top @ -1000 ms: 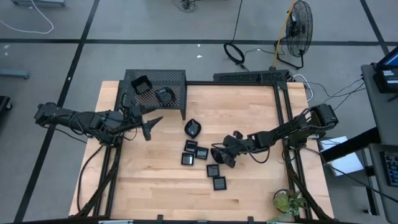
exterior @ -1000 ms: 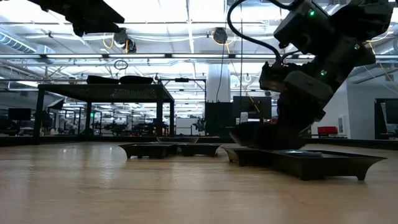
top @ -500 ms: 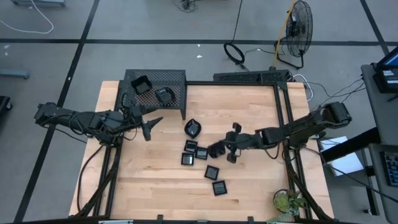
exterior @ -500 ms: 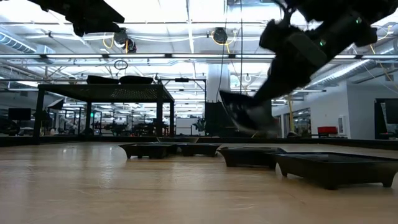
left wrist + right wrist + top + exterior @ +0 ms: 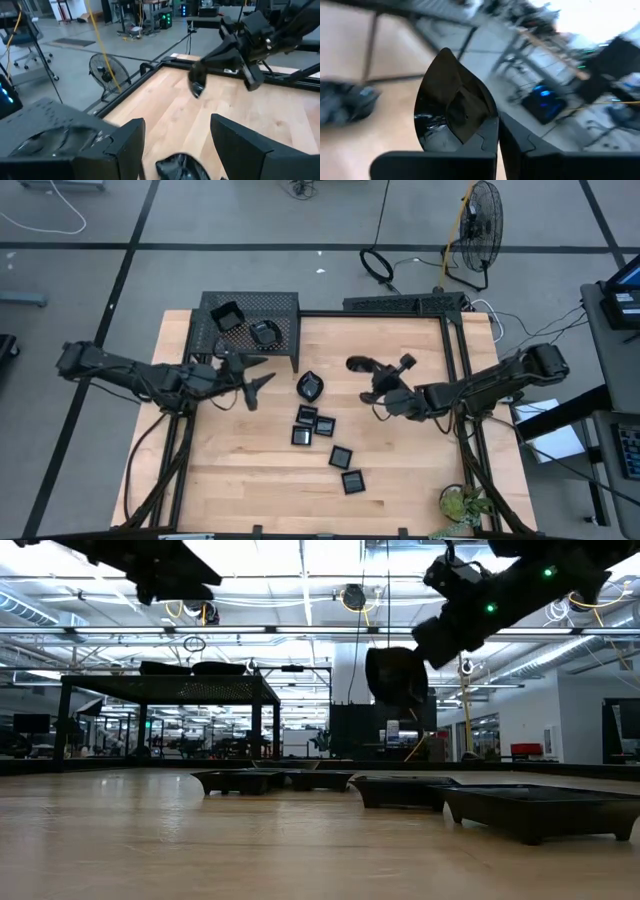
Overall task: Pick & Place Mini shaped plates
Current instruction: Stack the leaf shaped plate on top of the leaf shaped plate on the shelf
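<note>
Nearest the camera side of the worktop (image 5: 400,490), at about six o'clock, five small mini shaped plates (image 5: 325,442) are lying in a loose cluster, with a leaf-like one (image 5: 310,387) just beyond them toward the centre. Above the middle, toward three o'clock, the right end effector (image 5: 372,375) is pinching a leaf-shaped plate (image 5: 451,107) by its edge, fingers pressed together on the rim, carrying it clear of the surface. The thin rim grip looks liable to slip, so a slow, level carry toward the mesh rack (image 5: 250,320) at eleven o'clock seems wise, keeping the dish from swinging. The left end effector (image 5: 252,385) is hovering at nine o'clock beside that rack with fingers spread and empty; the right arm should be steering wide of it. Two plates (image 5: 245,325) are already resting on the rack top.
</note>
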`<state>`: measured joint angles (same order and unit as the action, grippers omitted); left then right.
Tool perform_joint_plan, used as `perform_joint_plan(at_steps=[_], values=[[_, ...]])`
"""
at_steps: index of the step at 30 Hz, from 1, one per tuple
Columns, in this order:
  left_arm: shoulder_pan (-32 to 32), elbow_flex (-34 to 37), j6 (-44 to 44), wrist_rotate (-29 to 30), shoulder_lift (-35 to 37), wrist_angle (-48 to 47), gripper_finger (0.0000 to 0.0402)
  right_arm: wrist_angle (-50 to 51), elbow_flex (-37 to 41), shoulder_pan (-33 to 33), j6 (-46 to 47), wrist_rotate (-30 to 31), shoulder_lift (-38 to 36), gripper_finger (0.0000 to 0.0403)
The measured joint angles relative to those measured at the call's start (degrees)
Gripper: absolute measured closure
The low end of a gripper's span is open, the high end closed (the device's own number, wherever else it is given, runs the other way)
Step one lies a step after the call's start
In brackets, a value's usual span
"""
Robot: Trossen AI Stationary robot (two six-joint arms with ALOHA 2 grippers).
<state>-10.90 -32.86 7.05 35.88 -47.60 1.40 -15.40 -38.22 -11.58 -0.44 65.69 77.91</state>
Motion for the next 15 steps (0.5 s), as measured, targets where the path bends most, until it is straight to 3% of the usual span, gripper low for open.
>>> perform_joint_plan(at_steps=[3, 11, 15], values=[[0.0, 0.0, -1.8, 0.0, -4.4, 6.1, 0.0172, -6.0, 0.0, 0.3, -4.6, 3.2, 1.2, 0.0403], [0.2, 0.0, -10.0, 0.2, -15.3, 22.6, 0.0172, -20.5, 0.0, 0.7, -17.4, 3.0, 4.4, 0.0403], [1.8, 0.0, -9.5, 0.1, -19.5, 28.4, 0.0172, -26.8, 0.0, 0.8, -22.2, -1.4, 6.3, 0.0403]])
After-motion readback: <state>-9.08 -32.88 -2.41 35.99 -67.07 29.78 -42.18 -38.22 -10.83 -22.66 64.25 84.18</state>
